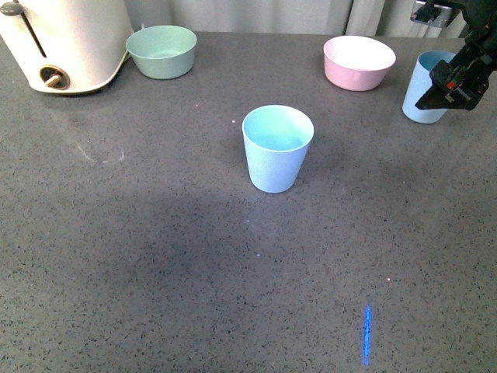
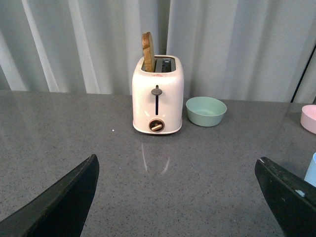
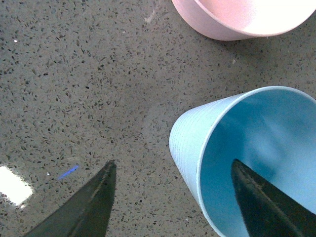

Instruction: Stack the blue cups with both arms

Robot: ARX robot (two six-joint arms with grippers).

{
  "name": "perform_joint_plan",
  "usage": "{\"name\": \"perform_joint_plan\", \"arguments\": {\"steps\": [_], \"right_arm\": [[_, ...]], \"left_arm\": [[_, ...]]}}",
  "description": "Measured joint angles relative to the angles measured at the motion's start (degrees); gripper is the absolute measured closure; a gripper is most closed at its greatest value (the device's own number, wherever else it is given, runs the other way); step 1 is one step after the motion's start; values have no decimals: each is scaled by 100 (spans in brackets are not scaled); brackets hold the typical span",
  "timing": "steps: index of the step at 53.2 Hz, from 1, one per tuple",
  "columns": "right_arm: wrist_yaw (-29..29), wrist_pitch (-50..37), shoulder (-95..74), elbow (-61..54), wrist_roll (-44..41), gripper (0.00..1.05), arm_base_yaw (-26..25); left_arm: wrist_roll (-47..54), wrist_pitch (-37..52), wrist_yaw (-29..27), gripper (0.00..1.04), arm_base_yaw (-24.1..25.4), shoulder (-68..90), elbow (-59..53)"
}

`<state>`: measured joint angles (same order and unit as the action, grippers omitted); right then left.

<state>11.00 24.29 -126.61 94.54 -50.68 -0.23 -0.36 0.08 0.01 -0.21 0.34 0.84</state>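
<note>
Front view: the middle blue cup [image 1: 277, 148] stands upright, alone on the bench [image 1: 155, 272]. The right-hand blue cup [image 1: 425, 87] stands near the pink bowl [image 1: 359, 62], partly hidden by the right gripper [image 1: 439, 93].

Left wrist view: the left gripper [image 2: 176, 162] is spread wide and empty, facing the toaster [image 2: 157, 96].

Right wrist view: the right gripper is spread astride the cup's wall, one finger over the mouth, one outside. Pinching a single thin wall could tip this light cup or shove it against the bowl
</note>
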Motion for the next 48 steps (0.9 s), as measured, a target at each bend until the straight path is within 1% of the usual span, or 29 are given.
{"name": "perform_joint_plan", "arguments": {"steps": [2,3,9,10,12,15,17,19,28,36,43,48], "right_arm": [[-7,0,-4,7,0,43,0],[-11,0,-13,13,0,48,2],[-50,17,-22,50,4,69,13],[-59,20,-22,66,11,75,13],[-74,20,-22,79,31,82,13],[-72,33,-22,90,48,89,11],[-68,61,-22,92,63,97,11],[-52,87,-20,94,70,103,11],[-11,225,223,-37,52,103,-22],[249,448,706,-160,-33,103,-11],[529,640,1231,-232,-44,103,125],[691,765,1646,-308,-55,103,369]], "left_arm": [[0,0,0,9,0,0,0],[0,0,0,9,0,0,0],[0,0,0,9,0,0,0],[0,0,0,9,0,0,0],[0,0,0,9,0,0,0],[0,0,0,9,0,0,0],[0,0,0,9,0,0,0],[0,0,0,9,0,0,0],[0,0,0,9,0,0,0],[0,0,0,9,0,0,0],[0,0,0,9,0,0,0],[0,0,0,9,0,0,0]]}}
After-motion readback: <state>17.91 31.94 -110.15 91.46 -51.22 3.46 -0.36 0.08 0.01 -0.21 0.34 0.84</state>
